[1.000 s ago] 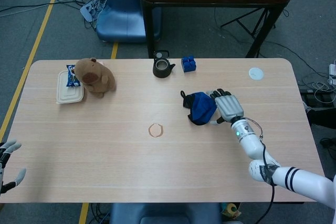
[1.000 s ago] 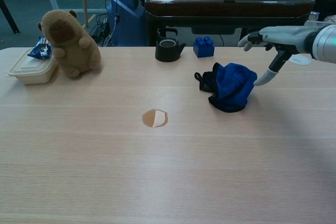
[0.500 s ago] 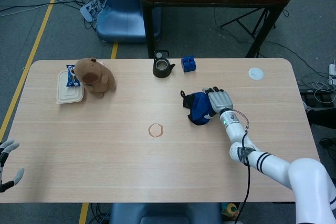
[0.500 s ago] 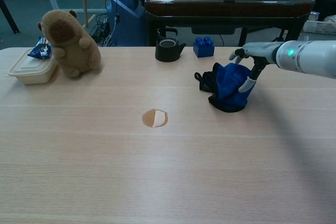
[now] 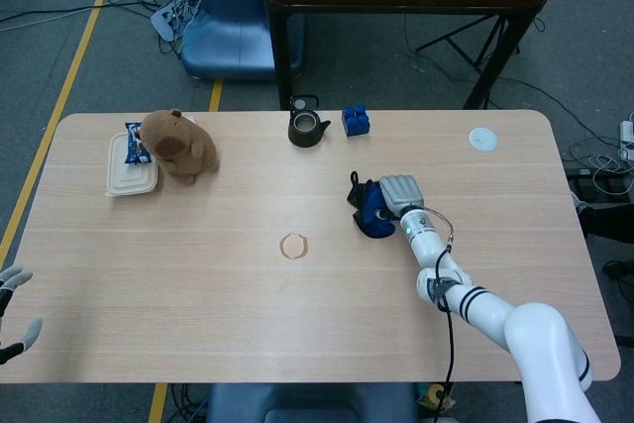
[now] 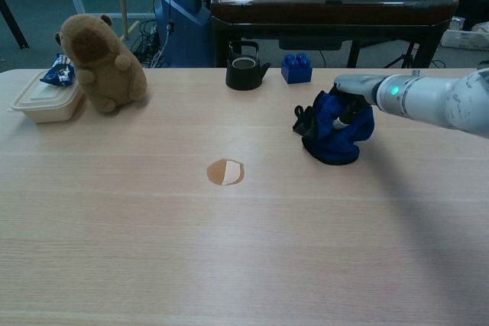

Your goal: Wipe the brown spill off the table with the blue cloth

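The blue cloth [image 5: 369,211] [image 6: 335,133] lies bunched on the table right of centre. My right hand [image 5: 399,191] [image 6: 353,90] sits on top of it, fingers curled down into the fabric, gripping it. The brown spill [image 5: 293,246] [image 6: 225,172] is a small ring-shaped patch near the table's middle, well left of the cloth and apart from it. My left hand [image 5: 12,310] shows only at the lower left edge of the head view, off the table, fingers apart and holding nothing.
A brown plush animal [image 5: 178,146] [image 6: 99,62] stands at the far left beside a cream lidded box [image 5: 129,178] [image 6: 42,101] and a blue snack bag [image 5: 134,143]. A black teapot [image 5: 308,127] [image 6: 244,66], a blue block [image 5: 356,121] [image 6: 296,68] and a white disc [image 5: 482,139] line the far edge.
My right hand moved left onto the cloth and its fingers closed into the fabric, bunching it tighter. The left hand sank slightly at the frame's edge.
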Motion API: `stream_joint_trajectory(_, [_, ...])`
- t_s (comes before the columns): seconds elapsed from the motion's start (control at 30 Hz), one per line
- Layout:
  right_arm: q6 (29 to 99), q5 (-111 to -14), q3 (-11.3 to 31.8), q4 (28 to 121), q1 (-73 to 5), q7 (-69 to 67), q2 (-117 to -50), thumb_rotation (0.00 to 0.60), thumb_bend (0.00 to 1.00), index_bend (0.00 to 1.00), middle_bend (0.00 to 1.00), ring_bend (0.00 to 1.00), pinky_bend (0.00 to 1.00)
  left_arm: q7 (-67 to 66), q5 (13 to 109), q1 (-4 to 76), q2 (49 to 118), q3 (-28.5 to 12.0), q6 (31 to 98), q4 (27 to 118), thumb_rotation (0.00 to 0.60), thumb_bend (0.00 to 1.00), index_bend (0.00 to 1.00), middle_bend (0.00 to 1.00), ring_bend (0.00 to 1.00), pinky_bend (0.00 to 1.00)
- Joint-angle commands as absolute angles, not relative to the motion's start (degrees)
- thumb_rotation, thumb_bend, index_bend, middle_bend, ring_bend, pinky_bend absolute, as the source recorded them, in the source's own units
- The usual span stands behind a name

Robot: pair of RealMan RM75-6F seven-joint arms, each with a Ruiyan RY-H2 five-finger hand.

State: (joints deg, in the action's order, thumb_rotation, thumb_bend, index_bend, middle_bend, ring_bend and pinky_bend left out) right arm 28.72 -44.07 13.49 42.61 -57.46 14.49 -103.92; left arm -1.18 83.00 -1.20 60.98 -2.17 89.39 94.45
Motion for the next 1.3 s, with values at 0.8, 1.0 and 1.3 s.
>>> stream_joint_trajectory(0.8, [39.4, -63.5, 19.9, 59.9, -60.4, -2.5, -104.4, 0.600, 0.63, 0.66, 0.58, 0.51, 0.72, 0.4, 82.6, -2.2, 60.6, -2.3, 90.2, 93.4, 0.600, 0.27, 0.22, 0.16, 0.10, 0.07])
stream_joint_trajectory(1.0, [37.9, -65.4, 16.8, 58.2, -62.0, -0.2, -108.2, 0.600, 0.63, 0.66, 0.58, 0.51, 0.72, 1.3, 82.5, -2.5, 60.8, -2.2, 90.1, 92.6, 0.600, 0.27, 0.22, 0.16, 0.10, 0.07])
stream_joint_trajectory(1.3, [34.6, -65.1, 13.6, 48.9, -63.8, 5.3, -114.7, 0.600, 0.62, 0.66, 0.58, 0.51, 0.72, 2.4, 82.4, -3.1, 60.9, -2.0, 90.5, 91.7, 0.600, 0.27, 0.22, 0.16, 0.10, 0.07])
